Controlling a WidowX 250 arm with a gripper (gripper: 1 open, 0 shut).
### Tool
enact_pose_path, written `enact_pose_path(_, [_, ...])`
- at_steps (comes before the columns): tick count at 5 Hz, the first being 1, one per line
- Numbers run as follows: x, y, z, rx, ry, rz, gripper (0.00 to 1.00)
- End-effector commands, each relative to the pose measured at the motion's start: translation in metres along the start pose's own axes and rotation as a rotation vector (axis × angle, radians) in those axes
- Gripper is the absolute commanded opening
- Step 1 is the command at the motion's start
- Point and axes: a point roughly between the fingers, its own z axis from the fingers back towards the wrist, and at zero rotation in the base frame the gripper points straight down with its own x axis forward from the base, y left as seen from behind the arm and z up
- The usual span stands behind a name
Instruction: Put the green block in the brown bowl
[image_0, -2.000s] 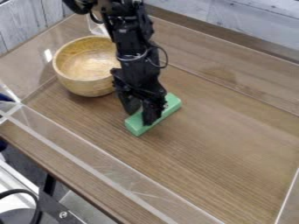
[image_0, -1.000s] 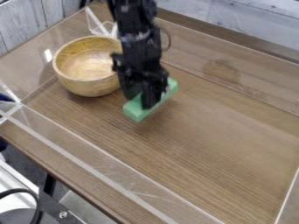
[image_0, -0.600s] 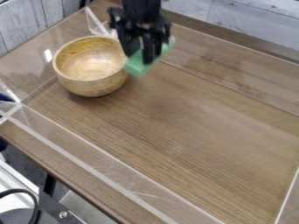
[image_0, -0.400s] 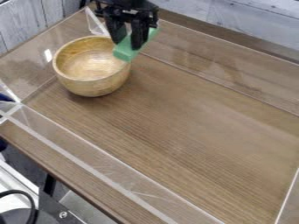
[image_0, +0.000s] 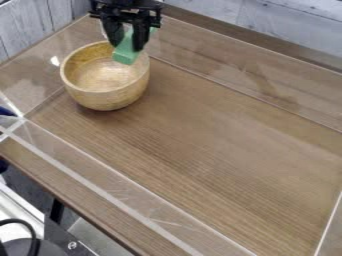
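The green block hangs in the air, gripped between the black fingers of my gripper, which is shut on it. It hovers over the far right rim of the brown bowl, a round wooden bowl, light tan inside and out, standing at the table's far left. The block's lower end overlaps the bowl's rim in the picture. Nothing lies inside the bowl. Only the lowest part of the gripper shows; the arm above it is cut off by the top edge.
The bowl stands on a wooden table with a low clear wall along its near and left edges. A grey plank wall runs behind the table.
My gripper lifted the green block off the table's middle and carried it up and to the left, from beside the bowl to above its far right rim. The bowl stayed put.
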Motion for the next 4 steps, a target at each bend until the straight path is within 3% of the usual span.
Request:
enact_pose_path(1, [0.008,0.013,0.012,0.021,-0.069,0.026,0.0])
enact_pose_path(3, [0.011,0.034,-0.003,0.005,-0.083,0.027,0.0])
enact_pose_path(4, [0.014,0.039,-0.01,0.012,-0.077,0.018,0.0])
